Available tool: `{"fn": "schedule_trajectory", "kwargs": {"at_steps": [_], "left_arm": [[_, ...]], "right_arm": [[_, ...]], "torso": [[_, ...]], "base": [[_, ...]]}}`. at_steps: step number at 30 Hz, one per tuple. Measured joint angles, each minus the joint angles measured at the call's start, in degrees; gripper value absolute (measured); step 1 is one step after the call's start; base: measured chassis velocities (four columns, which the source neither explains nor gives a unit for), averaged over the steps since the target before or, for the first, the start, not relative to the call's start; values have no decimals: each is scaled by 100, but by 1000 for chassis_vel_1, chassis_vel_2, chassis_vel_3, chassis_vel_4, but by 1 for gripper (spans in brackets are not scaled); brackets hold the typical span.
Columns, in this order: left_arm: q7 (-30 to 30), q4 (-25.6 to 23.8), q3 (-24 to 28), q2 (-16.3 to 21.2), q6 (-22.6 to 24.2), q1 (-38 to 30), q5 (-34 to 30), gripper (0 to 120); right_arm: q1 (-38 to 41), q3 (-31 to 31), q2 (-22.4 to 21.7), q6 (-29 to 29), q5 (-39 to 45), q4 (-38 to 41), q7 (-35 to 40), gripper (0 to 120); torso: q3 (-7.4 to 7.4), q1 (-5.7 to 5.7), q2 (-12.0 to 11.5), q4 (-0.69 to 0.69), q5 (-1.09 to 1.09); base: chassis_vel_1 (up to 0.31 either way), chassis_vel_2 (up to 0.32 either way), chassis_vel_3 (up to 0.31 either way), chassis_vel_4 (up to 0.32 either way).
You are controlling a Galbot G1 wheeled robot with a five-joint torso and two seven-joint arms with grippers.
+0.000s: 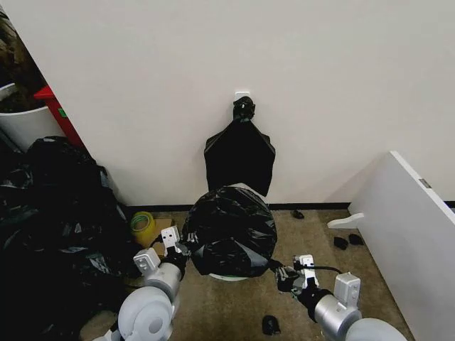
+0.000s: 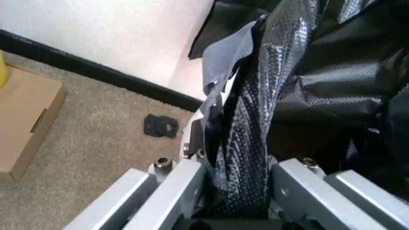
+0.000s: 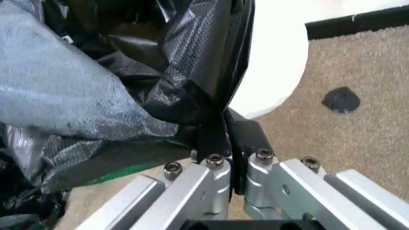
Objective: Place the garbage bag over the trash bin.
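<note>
The glossy, crinkly black plastic garbage bag (image 1: pixel 231 231) – pinched by left gripper (image 1: pixel 182 253) and right gripper (image 1: pixel 282 273) – may tear over the cream-white round plastic trash bin (image 1: pixel 229 276).

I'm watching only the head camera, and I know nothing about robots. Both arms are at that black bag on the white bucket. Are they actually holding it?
Observer: Yes. In the left wrist view, the left gripper is shut on a twisted fold of the garbage bag.
Operator: And the other arm?
Observer: The right wrist view shows the right gripper pinching a thin edge of the bag, right beside the white wall of the trash bin.
Operator: Anything on the floor near the left arm that I'm missing?
Observer: A brown cardboard box lies on the carpet, with a small black piece near the wall's black baseboard.
</note>
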Motion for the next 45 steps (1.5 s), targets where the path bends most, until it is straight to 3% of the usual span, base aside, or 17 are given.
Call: {"fn": "schedule_trajectory", "kwargs": {"at_steps": [2,18,22,23,28,33,42,45], "left_arm": [[-9,10,-4,11,14,-3,0,0],[-331,142,-59,-2,101,-16,-11,0],[-322,225,-4,7,151,-35,92,0],[-322,225,-4,7,151,-35,92,0],[-157,233,120,29,226,-37,321,0],[61,192,334,164,359,-129,535,0],[185,337,520,250,460,-392,685,0],[189,378,599,250,479,-441,687,0]], "right_arm": [[-73,9,13,58,-48,6,0,0],[-540,629,28,288,-914,336,331,57],[-728,882,-132,105,-1200,795,160,76],[-728,882,-132,105,-1200,795,160,76],[-492,601,-473,-73,-1266,808,-377,95],[214,391,-853,-304,-654,811,-790,100],[678,273,-1130,-626,15,734,-1000,100],[792,189,-1149,-720,186,628,-1020,92]], "torso": [[0,0,0,0,0],[0,0,0,-1,0],[0,0,0,0,-2],[0,0,0,0,-2],[0,0,0,-1,0],[1,0,0,2,-1],[0,0,0,-1,-1],[1,0,0,0,1]], "base": [[0,0,0,0],[0,0,0,0],[0,0,0,0],[0,0,0,0],[0,0,0,0],[0,0,0,0],[0,0,0,0],[0,0,0,0]]}}
